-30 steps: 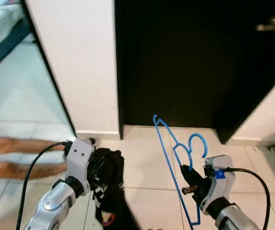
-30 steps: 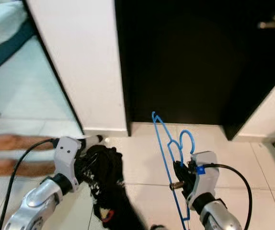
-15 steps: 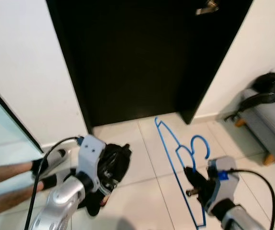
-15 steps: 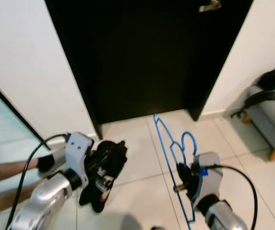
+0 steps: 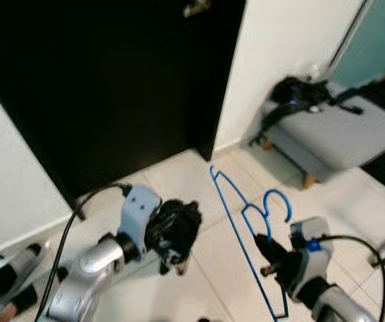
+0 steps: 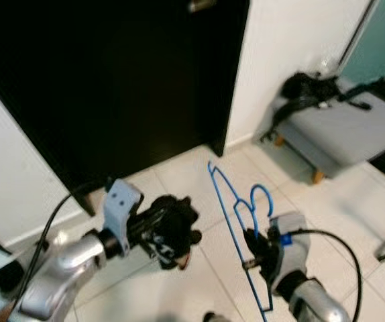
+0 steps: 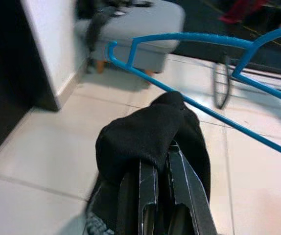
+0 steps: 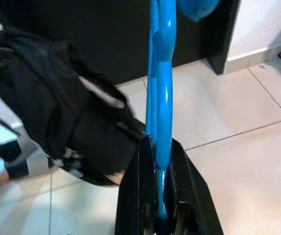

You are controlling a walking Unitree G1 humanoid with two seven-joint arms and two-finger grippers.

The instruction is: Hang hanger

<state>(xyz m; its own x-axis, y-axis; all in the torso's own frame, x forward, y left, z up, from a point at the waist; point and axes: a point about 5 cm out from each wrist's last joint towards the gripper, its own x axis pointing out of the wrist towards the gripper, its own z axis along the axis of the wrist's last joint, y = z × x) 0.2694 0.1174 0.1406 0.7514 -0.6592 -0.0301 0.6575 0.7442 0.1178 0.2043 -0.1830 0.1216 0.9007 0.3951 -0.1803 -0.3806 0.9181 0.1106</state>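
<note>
Jaws: right gripper [image 8: 161, 196] clenched on the blue hanger [image 5: 246, 235]; left gripper [image 7: 161, 171] clamped on a bunched black garment [image 6: 169, 225].
Hanger: held upright above the tiled floor [image 5: 199, 268], hook uppermost, likely so it can catch a rail.
Garment: carried just beside the hanger, not yet on it.
Surroundings: black door [image 5: 105, 87] ahead; grey stool [image 5: 340, 131] with a dark bag [image 5: 296, 94] to the right.
Person: feet [image 5: 5, 285] at the left edge.
</note>
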